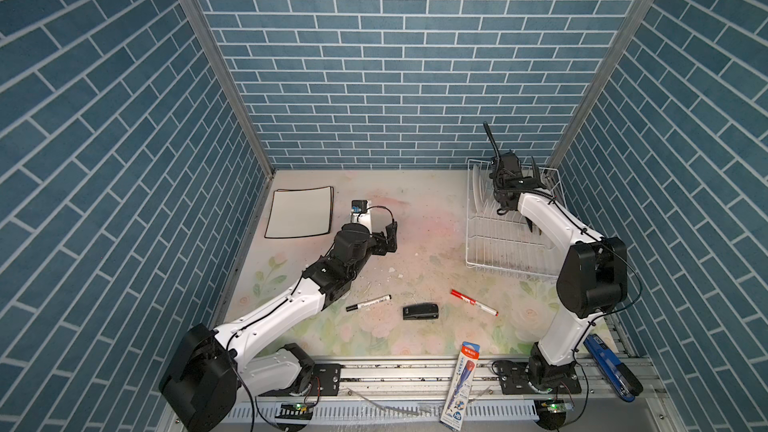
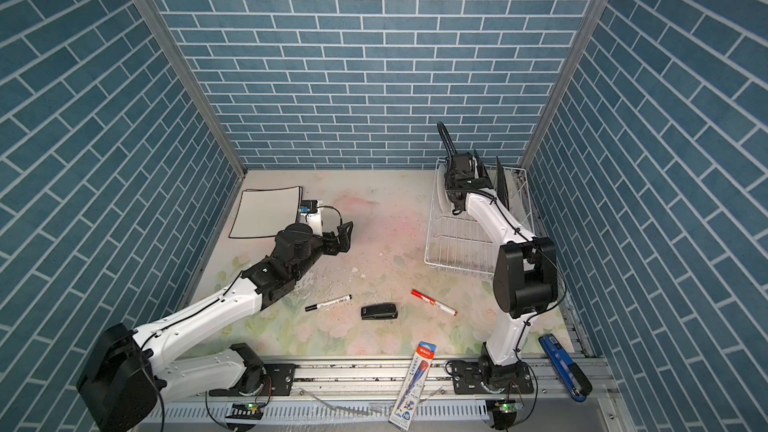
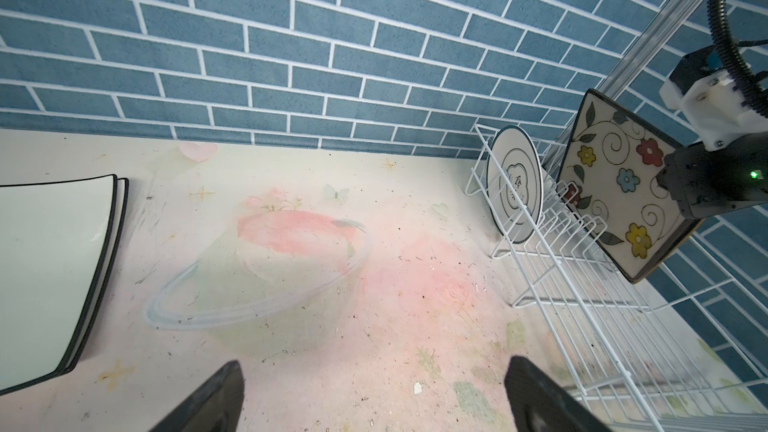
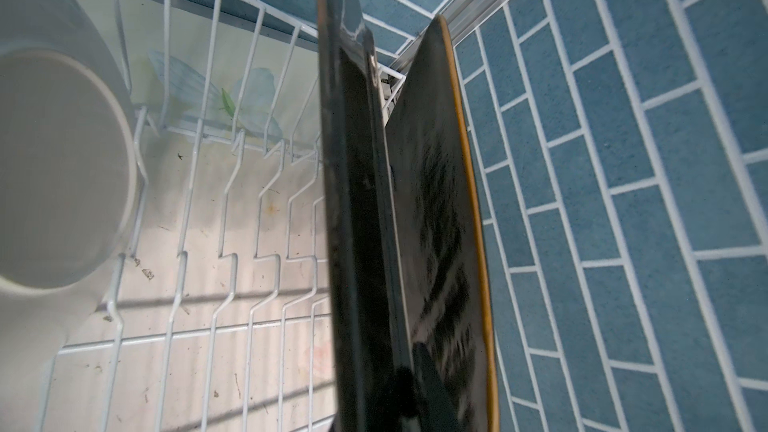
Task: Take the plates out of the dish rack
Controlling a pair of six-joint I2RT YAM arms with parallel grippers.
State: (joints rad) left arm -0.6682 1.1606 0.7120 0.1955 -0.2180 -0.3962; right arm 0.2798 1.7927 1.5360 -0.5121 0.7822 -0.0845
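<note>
The white wire dish rack (image 1: 498,243) (image 2: 457,243) stands at the back right. My right gripper (image 4: 411,371) (image 1: 513,180) is shut on the rim of the flower-patterned plate (image 3: 623,193), which is tilted onto a corner over the rack (image 3: 582,317). In the right wrist view this plate (image 4: 357,201) shows edge-on and dark. A black plate (image 4: 436,201) (image 2: 501,182) stands just behind it. A round white plate (image 3: 515,184) (image 4: 54,168) stands in the tines (image 4: 232,184). Square white plates (image 1: 300,211) (image 3: 50,251) lie stacked at the back left. My left gripper (image 3: 374,371) (image 1: 390,234) is open and empty over the mat.
On the mat near the front lie a black marker (image 1: 368,303), a black stapler (image 1: 420,311) and a red marker (image 1: 473,302). A pencil package (image 1: 459,380) rests across the front rail. A blue tool (image 1: 611,367) lies at the front right.
</note>
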